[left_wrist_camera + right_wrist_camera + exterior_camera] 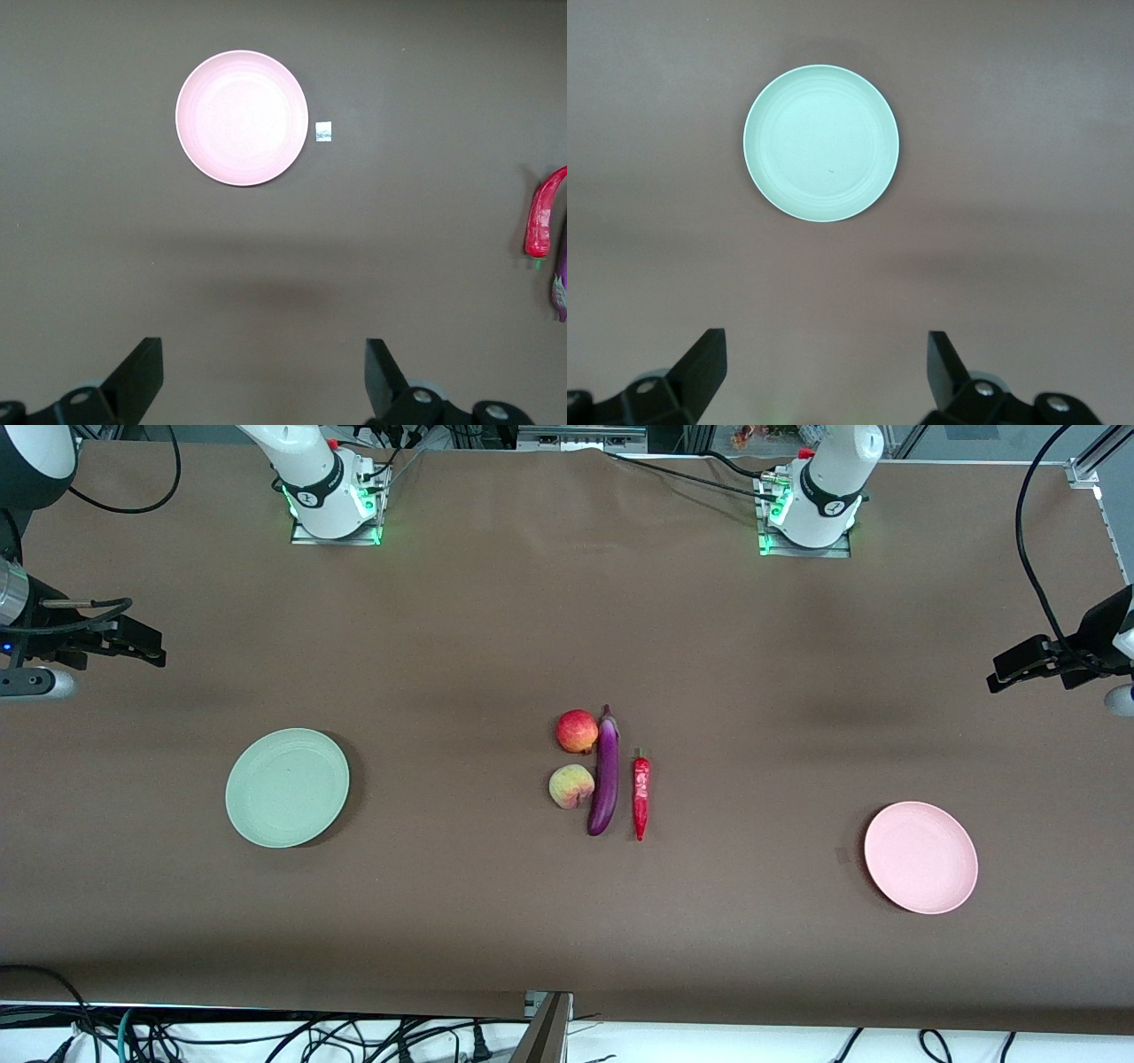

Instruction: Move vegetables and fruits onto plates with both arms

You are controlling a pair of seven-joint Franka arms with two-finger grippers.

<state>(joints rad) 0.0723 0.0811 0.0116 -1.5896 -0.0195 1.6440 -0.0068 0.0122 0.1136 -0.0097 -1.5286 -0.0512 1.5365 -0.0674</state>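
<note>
Purple eggplant (605, 778) lies mid-bench between chili (640, 797) and two fruits (577, 732) (571, 786); green plate (287, 786) sits toward the right arm's end, pink plate (920, 856) toward the left's, all on brown bench (496, 629). Left claw (264, 379) and right claw (826, 372) hover wide open, empty

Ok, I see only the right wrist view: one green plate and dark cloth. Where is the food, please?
Observer: Four pieces lie together mid-table: red fruit, peach, eggplant, chili pepper.
Operator: Is there a second plate?
Observer: Yes, a pink plate toward the left arm's end, with nothing on it.
Operator: What is the left gripper doing?
Observer: The left gripper hangs open and holds nothing, above the cloth near the pink plate.
</note>
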